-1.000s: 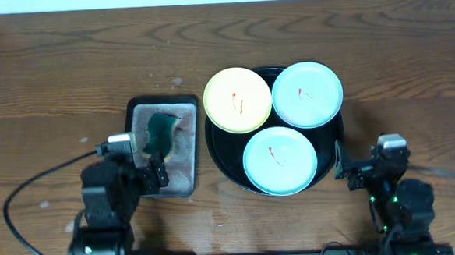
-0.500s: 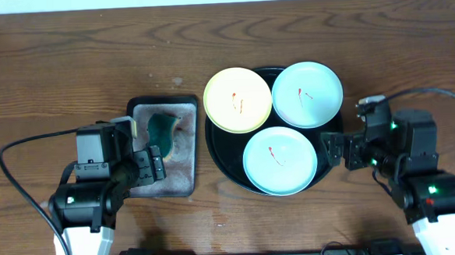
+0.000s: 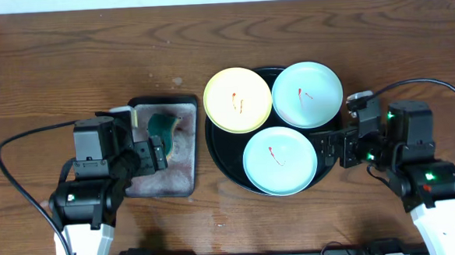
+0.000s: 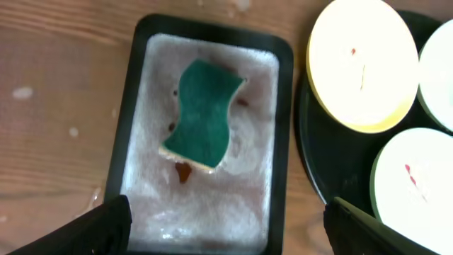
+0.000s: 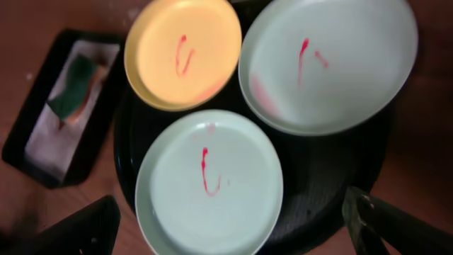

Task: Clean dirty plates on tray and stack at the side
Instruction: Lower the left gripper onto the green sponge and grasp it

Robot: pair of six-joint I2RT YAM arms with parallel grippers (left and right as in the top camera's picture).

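Opening step, nothing wiped yet: three smeared plates [image 3: 280, 160] sit on the tray [image 3: 222, 154] right of the tabletop's [image 3: 53, 66] middle, left gripper [image 3: 154, 156] and right gripper [image 3: 331, 148] jaws released and empty, so next, I'd say, left must drop onto the sponge [image 4: 204, 113].

Glossy black tray [image 3: 230, 168], smooth plastic plates [image 3: 280, 161], grained wooden table [image 3: 68, 65]

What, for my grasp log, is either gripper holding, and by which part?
Nothing is held. The left gripper stands open near the sponge, and the right gripper stands open near the plates. Both are empty.
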